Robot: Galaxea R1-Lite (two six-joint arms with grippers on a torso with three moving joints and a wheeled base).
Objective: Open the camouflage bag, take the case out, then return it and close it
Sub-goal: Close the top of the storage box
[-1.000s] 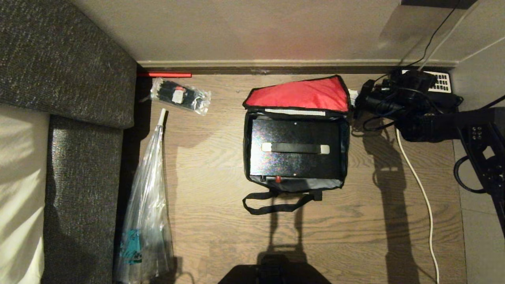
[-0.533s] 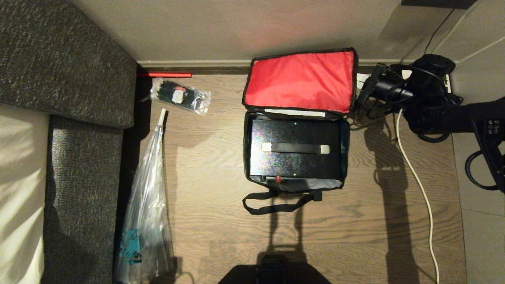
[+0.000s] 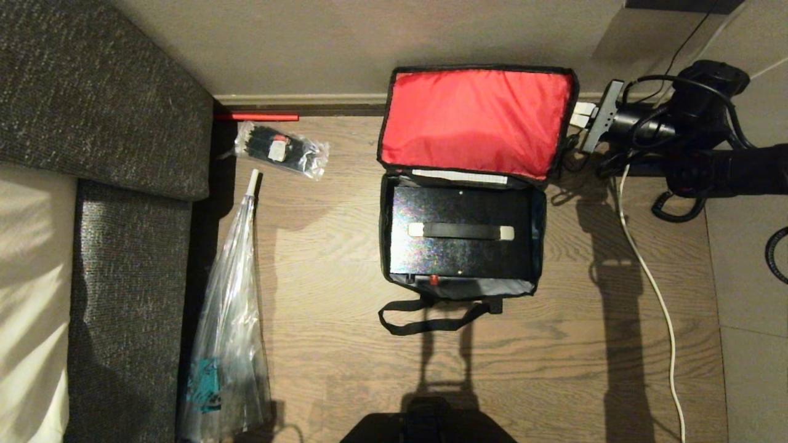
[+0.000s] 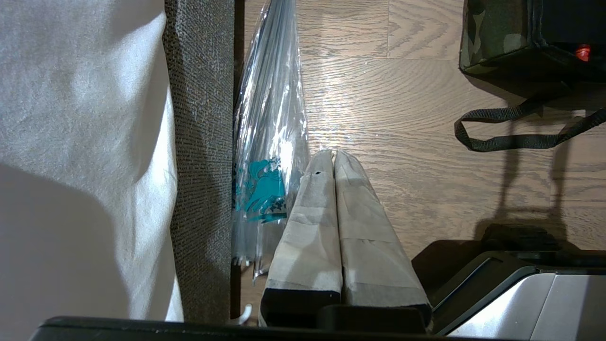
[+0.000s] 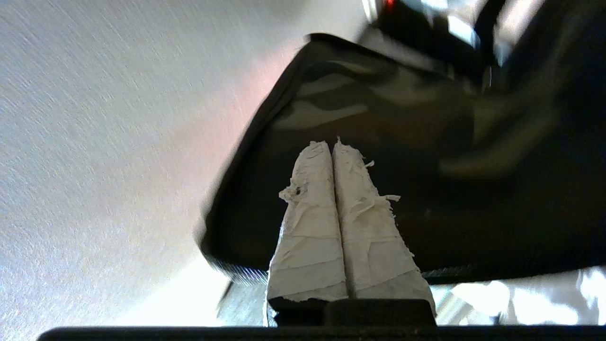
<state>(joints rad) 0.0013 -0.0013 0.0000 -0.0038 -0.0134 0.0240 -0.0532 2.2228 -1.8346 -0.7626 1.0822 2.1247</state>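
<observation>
Right gripper (image 5: 334, 147): taped fingers pressed together, nothing between them, against the outer camouflage side of the raised lid (image 3: 474, 120). One camouflage bag (image 3: 385, 246) on the wood floor (image 3: 332, 320), lid upright, red lining showing. One case (image 3: 458, 231) inside the bag, one strap handle on top. Left gripper (image 4: 334, 156) closed, empty, parked beside the sofa (image 3: 123, 258). One clear plastic umbrella and one clear plastic bag of black zip ties lie left of the bag. One white cable (image 3: 652, 289) on its right.

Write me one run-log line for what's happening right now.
step: opening bag | right gripper: shut, at lid's right edge | lid: raised, red lining showing | case: inside camouflage bag | left gripper: shut, parked
</observation>
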